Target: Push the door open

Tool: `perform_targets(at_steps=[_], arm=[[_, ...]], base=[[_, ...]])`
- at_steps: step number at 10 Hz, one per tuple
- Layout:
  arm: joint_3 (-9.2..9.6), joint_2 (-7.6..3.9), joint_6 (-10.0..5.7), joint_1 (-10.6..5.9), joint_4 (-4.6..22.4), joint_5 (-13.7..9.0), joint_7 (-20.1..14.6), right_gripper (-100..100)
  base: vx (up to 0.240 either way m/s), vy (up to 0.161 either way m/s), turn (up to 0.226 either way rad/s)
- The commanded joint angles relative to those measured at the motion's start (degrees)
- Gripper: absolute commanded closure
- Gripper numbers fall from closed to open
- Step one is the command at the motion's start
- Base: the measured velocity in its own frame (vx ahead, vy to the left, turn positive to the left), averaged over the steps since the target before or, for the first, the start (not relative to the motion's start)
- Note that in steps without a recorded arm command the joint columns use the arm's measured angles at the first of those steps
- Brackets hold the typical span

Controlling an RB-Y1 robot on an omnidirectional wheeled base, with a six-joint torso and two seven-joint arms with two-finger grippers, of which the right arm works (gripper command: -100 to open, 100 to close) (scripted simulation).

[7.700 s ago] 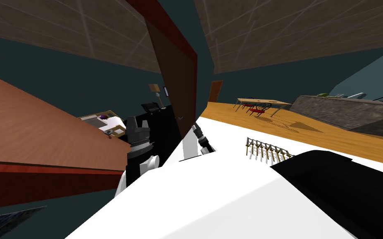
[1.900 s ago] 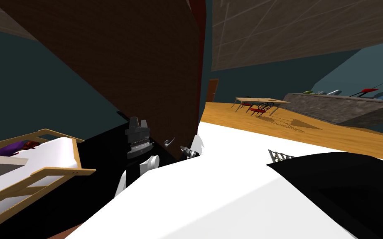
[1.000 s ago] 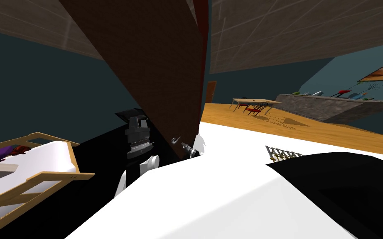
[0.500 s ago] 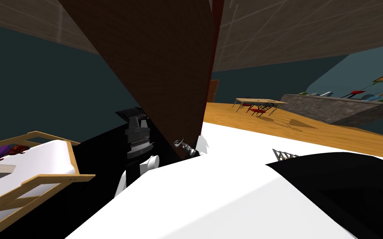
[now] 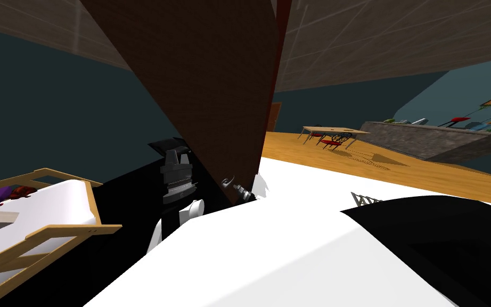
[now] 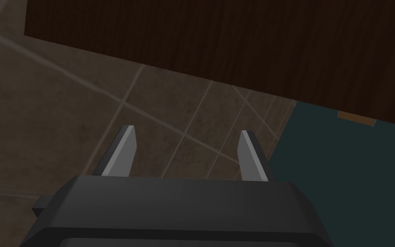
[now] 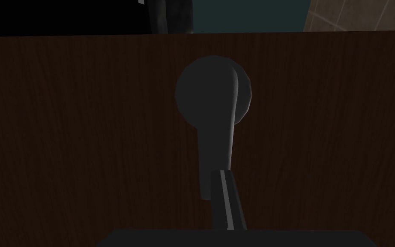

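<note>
On the door (image 5: 212, 80): right gripper (image 5: 242, 193) at the lever handle (image 7: 213, 128) — left gripper (image 6: 186, 150) wide, empty.
The head view shows the dark brown door standing straight ahead between both arms, with the handle low near its edge. The right wrist view alone shows that gripper's fingers (image 7: 225, 201) drawn together, seemingly touching the lever's tip — contact is hard to confirm.

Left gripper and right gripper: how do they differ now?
The left gripper has its jaws open; the right gripper has them shut together. The left gripper points past the dark brown door's edge; the right gripper faces the door's panel, its tip at the grey lever handle. Both hold nothing.
</note>
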Motion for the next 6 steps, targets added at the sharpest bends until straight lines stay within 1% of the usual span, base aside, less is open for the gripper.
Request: perform_targets(at_steps=[1, 3, 4, 5, 6], arm=[[0.00, -0.01, 0.00, 0.01, 0.00, 0.00, 0.00, 100], [0.00, -0.01, 0.00, 0.01, 0.00, 0.00, 0.00, 100], [-1.04, -0.62, 0.11, 0.27, -0.09, -0.39, 0.40, -100], [-1.49, -0.55, 0.15, 0.39, -0.13, -0.56, 0.57, -100], [-2.10, -0.14, 0.22, 0.54, -0.18, -0.79, 0.81, -100]], base=[[-0.012, -0.016, 0.000], [-0.003, -0.003, 0.000], [-0.136, -0.021, -0.111], [-0.237, -0.008, -0.171], [-0.248, -0.050, -0.142]])
